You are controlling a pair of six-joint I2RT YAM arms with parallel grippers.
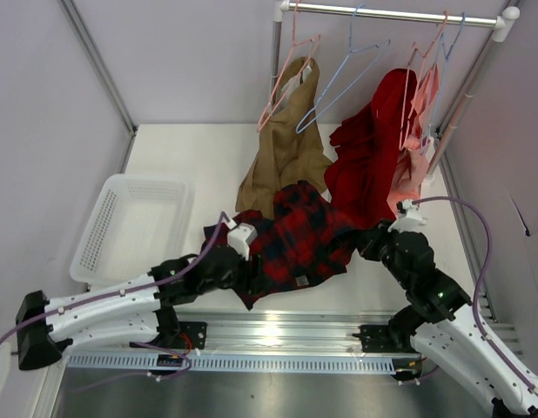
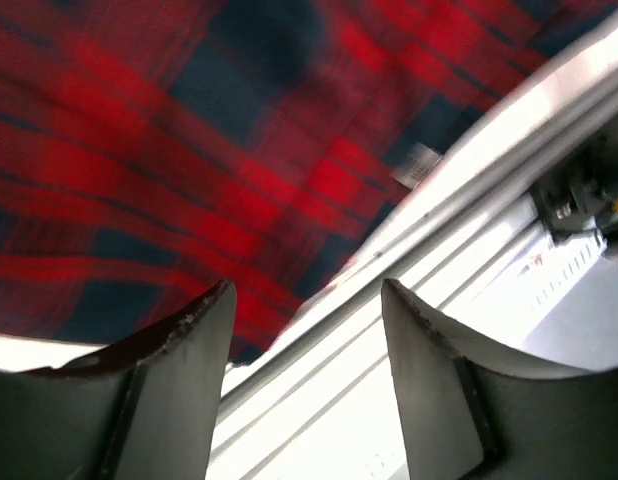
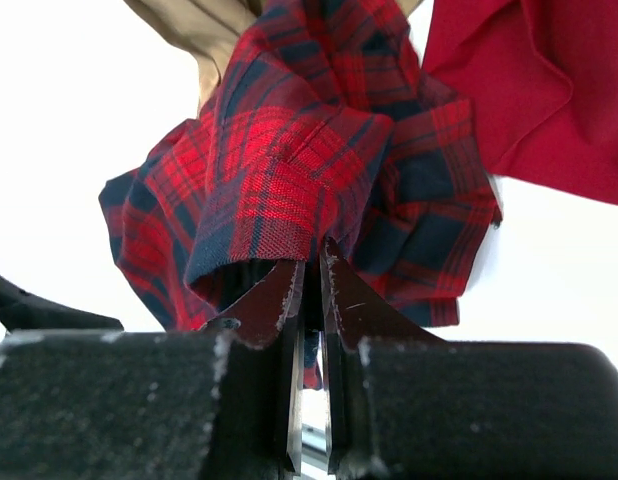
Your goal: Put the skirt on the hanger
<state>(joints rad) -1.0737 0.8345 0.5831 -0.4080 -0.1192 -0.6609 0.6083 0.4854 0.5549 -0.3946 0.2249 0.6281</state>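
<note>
The red and navy plaid skirt (image 1: 297,237) lies bunched on the table between my two arms. My right gripper (image 3: 314,256) is shut on a fold of the skirt (image 3: 289,150), pinching its right edge (image 1: 360,239). At the skirt's left edge my left gripper (image 1: 243,268) stands open; in its wrist view the gripper (image 2: 307,292) has nothing between its fingers and the skirt (image 2: 189,150) spreads just beyond them. The light-blue hanger (image 1: 343,78) hangs bare on the rod at the back.
A tan garment (image 1: 286,148) and a plain red garment (image 1: 373,148) hang from the rod (image 1: 391,13) on pink hangers (image 1: 286,83). A white basket (image 1: 130,226) stands at the left. The metal base rail (image 1: 278,335) runs along the near edge.
</note>
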